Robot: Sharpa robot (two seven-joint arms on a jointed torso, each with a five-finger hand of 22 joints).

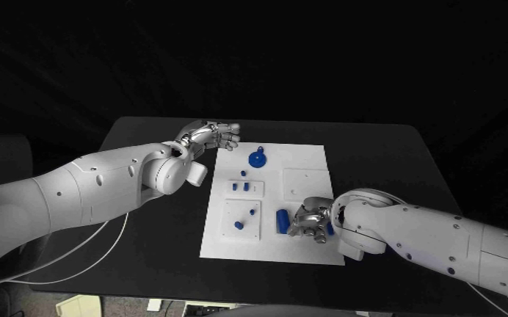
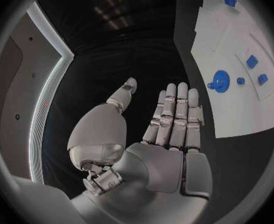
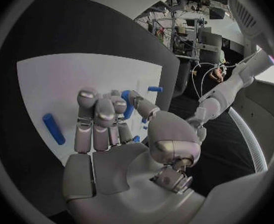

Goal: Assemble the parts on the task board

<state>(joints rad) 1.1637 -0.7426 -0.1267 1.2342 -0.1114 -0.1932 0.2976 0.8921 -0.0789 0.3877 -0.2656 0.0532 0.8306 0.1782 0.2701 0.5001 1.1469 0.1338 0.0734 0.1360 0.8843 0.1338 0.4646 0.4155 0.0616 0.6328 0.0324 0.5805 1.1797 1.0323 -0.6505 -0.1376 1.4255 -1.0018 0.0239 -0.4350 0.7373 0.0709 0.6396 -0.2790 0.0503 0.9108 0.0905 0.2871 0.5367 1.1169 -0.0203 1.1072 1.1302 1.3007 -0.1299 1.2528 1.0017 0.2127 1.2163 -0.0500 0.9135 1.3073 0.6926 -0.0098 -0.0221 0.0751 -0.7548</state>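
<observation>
The white task board (image 1: 302, 177) lies mid-table. On it are a blue disc (image 1: 258, 159), two small blue blocks (image 1: 240, 185), a blue peg (image 1: 246, 221) on a raised plate, and a blue cylinder (image 1: 282, 219). My right hand (image 1: 313, 221) rests over the board's near right part, fingers curled; the right wrist view shows a blue part (image 3: 127, 103) on the board behind thumb and fingers, mostly hidden, with the cylinder (image 3: 53, 128) lying beside the hand. My left hand (image 1: 210, 135) hovers off the board's far left corner, fingers straight and apart (image 2: 171, 119), holding nothing. The disc (image 2: 221, 80) sits beyond its fingertips.
A square inset plate (image 1: 305, 180) lies on the board's right half. Black table (image 1: 158, 243) surrounds the board. White cables (image 1: 74, 254) hang off the table's near left edge.
</observation>
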